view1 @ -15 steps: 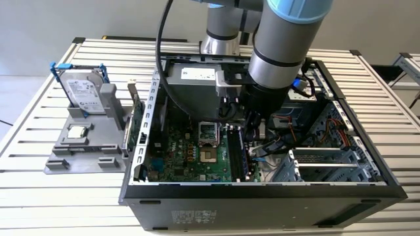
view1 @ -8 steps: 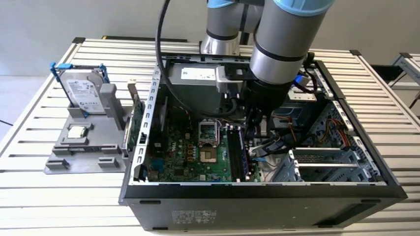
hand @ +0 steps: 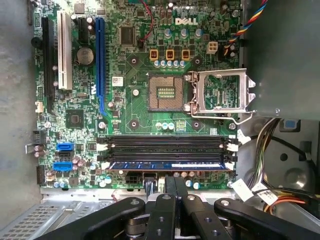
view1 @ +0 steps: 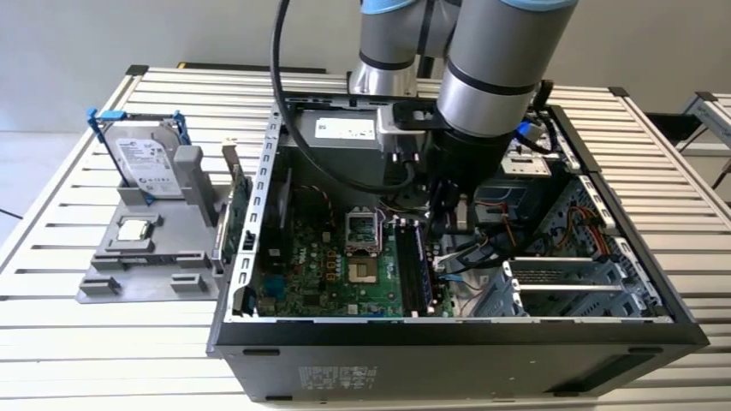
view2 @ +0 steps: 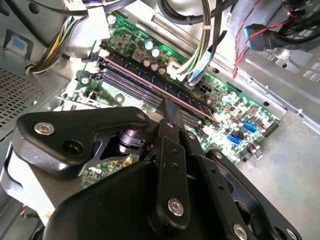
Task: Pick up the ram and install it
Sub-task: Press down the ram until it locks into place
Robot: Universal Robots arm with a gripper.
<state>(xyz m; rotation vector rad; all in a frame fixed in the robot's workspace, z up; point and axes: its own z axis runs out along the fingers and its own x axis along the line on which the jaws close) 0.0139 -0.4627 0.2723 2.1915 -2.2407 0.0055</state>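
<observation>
Two black fingers of the gripper are seen drawn together, with only a thin seam left between them, and their tips are set at the top edge of the ram. Whether that edge is pinched between the fingers or merely touched by them cannot be told. In the second wrist view the gripper is met by the ram near the middle of its length. The ram is found standing on edge in the memory slot nearest the gripper, and it is flanked at both ends by pale latches. Three further memory slots are laid parallel just beside it, all dark. Beyond them, on the green motherboard, the CPU socket is shown with its pins exposed, and its metal load frame is swung open to one side. Bundled cables are draped over the board near one end of the slots. In the exterior view the arm is lowered into the open computer case, which is laid on its side on a slatted table. On the exterior view's left, close beside the case, a grey holder is placed on the table; a silver hard drive is stood upright in it, and a small square CPU chip is laid flat in front of the drive.
</observation>
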